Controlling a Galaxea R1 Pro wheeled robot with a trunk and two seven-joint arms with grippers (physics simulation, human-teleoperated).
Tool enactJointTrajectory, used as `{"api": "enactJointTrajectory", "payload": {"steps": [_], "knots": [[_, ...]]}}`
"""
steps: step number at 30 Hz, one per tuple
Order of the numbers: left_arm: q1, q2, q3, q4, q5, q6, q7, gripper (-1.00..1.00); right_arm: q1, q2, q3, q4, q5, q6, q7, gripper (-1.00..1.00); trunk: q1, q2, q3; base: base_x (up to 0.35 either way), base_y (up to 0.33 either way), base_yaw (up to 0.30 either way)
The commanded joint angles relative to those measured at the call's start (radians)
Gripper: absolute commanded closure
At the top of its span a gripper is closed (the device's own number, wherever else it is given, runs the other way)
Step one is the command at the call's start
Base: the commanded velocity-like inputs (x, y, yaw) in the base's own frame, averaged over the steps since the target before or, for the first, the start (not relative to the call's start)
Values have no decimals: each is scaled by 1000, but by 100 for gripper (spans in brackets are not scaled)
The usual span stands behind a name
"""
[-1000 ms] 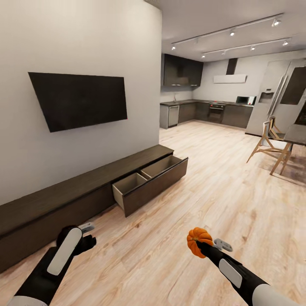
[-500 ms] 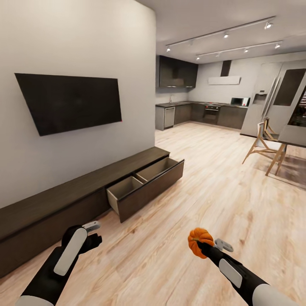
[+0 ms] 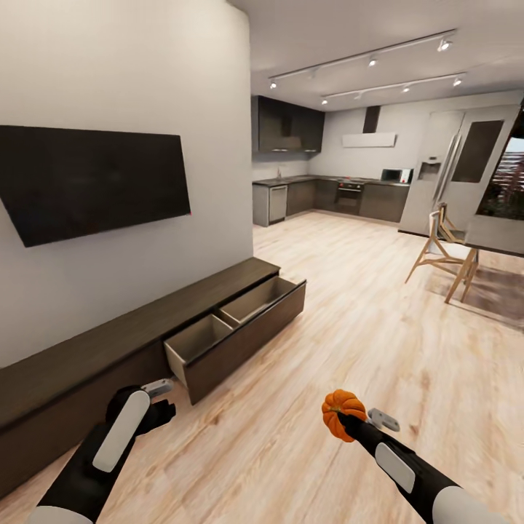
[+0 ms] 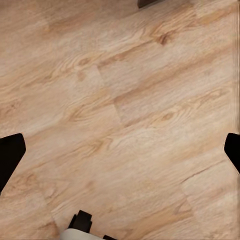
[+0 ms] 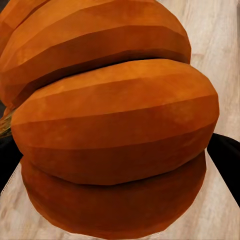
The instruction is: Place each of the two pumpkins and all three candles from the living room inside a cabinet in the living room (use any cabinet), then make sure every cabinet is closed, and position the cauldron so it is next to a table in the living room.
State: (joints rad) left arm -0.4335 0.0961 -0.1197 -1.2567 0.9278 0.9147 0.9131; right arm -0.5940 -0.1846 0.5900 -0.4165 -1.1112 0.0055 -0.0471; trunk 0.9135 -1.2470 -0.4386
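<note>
The pumpkin (image 3: pixel 342 414) sat pinched in the right gripper (image 3: pixel 348 421), carried above the wooden floor (image 3: pixel 378 342). The cabinet's open drawer (image 3: pixel 236 324) lay at about eleven o'clock from it, long axis running along the wall. The left gripper (image 3: pixel 156 400) was nearer the drawer, fingers (image 4: pixel 10 155) spread, empty.

The head camera looks forward and down over both arms. The left wrist camera faces the wood floor (image 4: pixel 120 110); the right's sits tight against the pumpkin (image 5: pixel 115 125).

Bare floor (image 3: pixel 349 349) before open cabinet drawer (image 3: pixel 240 331)
</note>
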Motion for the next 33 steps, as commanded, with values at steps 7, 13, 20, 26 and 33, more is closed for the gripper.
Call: {"api": "enactJointTrajectory", "payload": {"steps": [7, 13, 20, 26, 33], "knots": [[-1, 2, -2, -1, 8, 1, 10, -100, -1, -1, 7, -1, -6, 1, -7, 100, 1, -1, 6, 328, 166, -244], [-1, 2, -3, -3, 8, 1, 10, -100, -1, -1, 7, -1, -9, 1, -7, 100, 1, -1, 12, 330, 105, -245], [-1, 2, -3, -3, 8, 2, 10, -100, -1, -1, 7, -1, -12, 1, -6, 100, 1, -1, 19, 338, 7, -245], [-1, 1, -3, -3, 8, 3, 10, -100, -1, -1, 7, -1, -15, 1, -5, 100, 1, -1, 25, 339, 0, -245], [-1, 1, -3, -3, 8, 3, 10, -100, -1, -1, 7, -1, -16, 1, -5, 100, 1, -1, 32, 339, 0, -245]]}}
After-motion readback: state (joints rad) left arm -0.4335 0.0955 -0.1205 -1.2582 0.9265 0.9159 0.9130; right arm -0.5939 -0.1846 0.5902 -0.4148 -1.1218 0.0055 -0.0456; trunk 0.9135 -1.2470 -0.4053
